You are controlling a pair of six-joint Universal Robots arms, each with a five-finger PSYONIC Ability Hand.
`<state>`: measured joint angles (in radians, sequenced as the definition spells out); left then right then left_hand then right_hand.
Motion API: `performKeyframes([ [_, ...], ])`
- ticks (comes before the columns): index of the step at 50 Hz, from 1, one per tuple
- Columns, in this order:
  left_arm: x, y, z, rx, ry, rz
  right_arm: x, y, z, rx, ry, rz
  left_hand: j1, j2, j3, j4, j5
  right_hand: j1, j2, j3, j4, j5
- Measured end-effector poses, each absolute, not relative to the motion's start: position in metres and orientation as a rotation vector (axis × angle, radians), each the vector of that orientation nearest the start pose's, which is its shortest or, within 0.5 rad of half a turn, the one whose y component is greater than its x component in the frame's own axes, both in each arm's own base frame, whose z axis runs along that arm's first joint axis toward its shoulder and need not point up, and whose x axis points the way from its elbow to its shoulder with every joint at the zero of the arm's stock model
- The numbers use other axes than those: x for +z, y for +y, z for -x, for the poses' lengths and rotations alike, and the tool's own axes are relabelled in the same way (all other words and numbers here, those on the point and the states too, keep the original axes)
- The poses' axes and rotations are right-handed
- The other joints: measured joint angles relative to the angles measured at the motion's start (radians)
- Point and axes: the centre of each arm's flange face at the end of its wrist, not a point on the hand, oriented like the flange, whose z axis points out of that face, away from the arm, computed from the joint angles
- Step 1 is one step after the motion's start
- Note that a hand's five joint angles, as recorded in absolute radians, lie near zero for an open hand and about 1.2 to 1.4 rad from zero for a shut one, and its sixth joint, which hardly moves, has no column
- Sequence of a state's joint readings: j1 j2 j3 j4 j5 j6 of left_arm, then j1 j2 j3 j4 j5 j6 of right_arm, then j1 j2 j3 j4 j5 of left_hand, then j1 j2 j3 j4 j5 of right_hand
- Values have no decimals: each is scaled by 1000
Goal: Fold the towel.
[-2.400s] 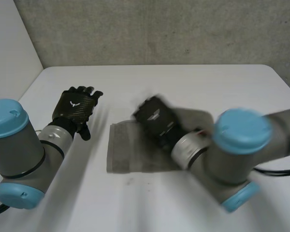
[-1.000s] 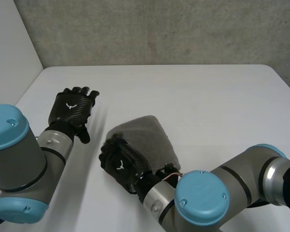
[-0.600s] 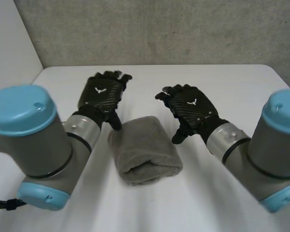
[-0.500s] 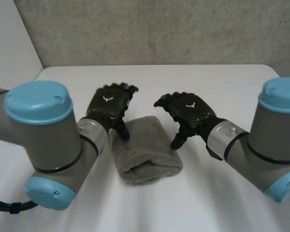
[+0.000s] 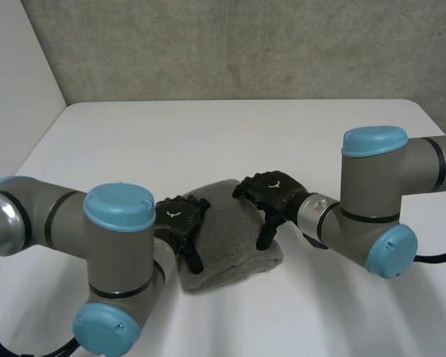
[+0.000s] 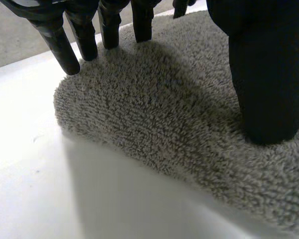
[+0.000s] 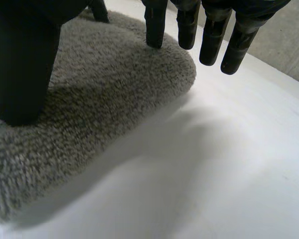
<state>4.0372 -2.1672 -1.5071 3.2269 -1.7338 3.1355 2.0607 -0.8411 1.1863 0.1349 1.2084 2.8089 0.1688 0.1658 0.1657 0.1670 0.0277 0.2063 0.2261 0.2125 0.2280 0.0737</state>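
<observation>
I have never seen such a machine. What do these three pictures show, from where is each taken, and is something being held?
It is a robot with two arms at a white table; each arm ends in a black hand. The wide picture comes from a camera behind the arms, looking down. The two close pictures come from cameras on the wrists, looking along each palm. On the table lies one grey towel, folded into a thick bundle. The left hand rests on one side of it, the right hand on the other. Each thumb presses on its top and the fingers are fairly straight, so nothing is gripped.
</observation>
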Motion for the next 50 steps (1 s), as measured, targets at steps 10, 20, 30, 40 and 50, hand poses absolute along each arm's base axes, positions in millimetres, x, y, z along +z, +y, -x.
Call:
performKeyframes([
  [10, 175, -226, 329, -2007, 2576, -833, 166, -280, -327, -1533, 2061, 1263, -2, 0, 0, 0, -1, -15, 0, 0, 0, -1],
  [20, 283, -222, 310, -2327, 2393, -697, 273, -296, -295, -1866, 1938, 878, 28, 29, 29, 27, 1, -15, 0, 0, 0, -1],
  [30, 354, -208, 257, -2385, 2308, -515, 365, -290, -231, -2200, 1874, 558, 17, 19, 19, 18, -1, -15, 0, 0, 0, -1],
  [40, 362, -197, 249, -2421, 2340, -508, 362, -268, -222, -2194, 1976, 618, 3, 2, 3, 2, -1, -15, 0, 0, 0, -1],
  [50, 355, -205, 251, -2445, 2462, -476, 349, -267, -226, -2145, 2016, 634, 1, 0, 0, 0, -1, -15, 0, 0, 0, -1],
])
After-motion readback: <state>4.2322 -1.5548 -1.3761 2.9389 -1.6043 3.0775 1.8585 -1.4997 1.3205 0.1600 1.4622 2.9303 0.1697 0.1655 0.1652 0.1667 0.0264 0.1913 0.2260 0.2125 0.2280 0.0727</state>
